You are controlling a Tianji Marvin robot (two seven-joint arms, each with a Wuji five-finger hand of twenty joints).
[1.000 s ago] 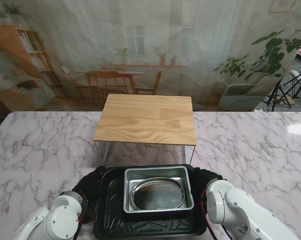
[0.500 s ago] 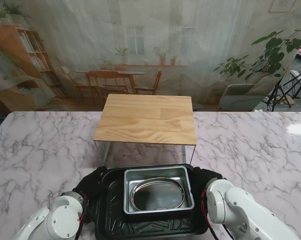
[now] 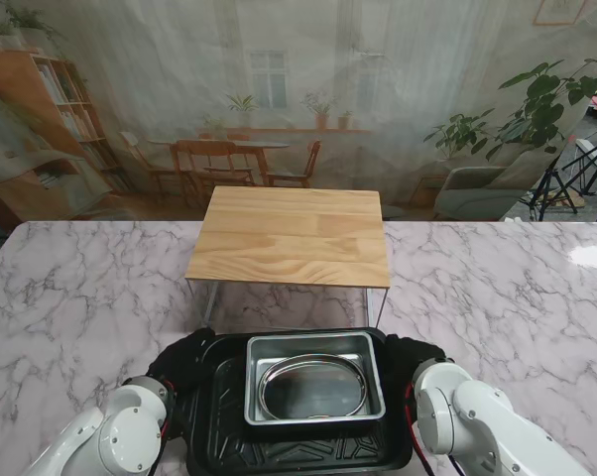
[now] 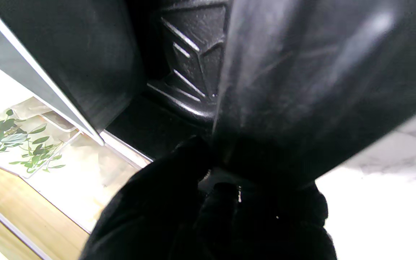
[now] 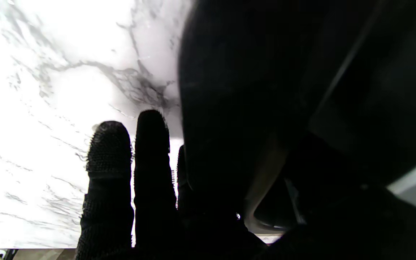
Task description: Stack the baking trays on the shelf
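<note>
A black baking tray (image 3: 219,436) sits at the table's near edge. In it rests a silver rectangular tray (image 3: 254,382), which holds an oval steel dish (image 3: 314,385). My black-gloved left hand (image 3: 184,357) grips the black tray's left end and my right hand (image 3: 410,349) grips its right end. In the left wrist view the left hand (image 4: 211,209) is closed over the black tray's rim (image 4: 302,72). In the right wrist view the right hand (image 5: 193,216) clasps the tray's wall (image 5: 265,72), with fingers (image 5: 150,162) stretched under it. The wooden shelf (image 3: 291,236) stands just beyond the stack.
The shelf stands on thin metal legs (image 3: 211,299) with an open gap beneath its top. Marble table top (image 3: 70,297) spreads to both sides. My white forearms (image 3: 477,426) rise at the bottom corners.
The tray stack and both arms have shifted very slightly nearer to me. Both hands keep their hold on the black tray.
</note>
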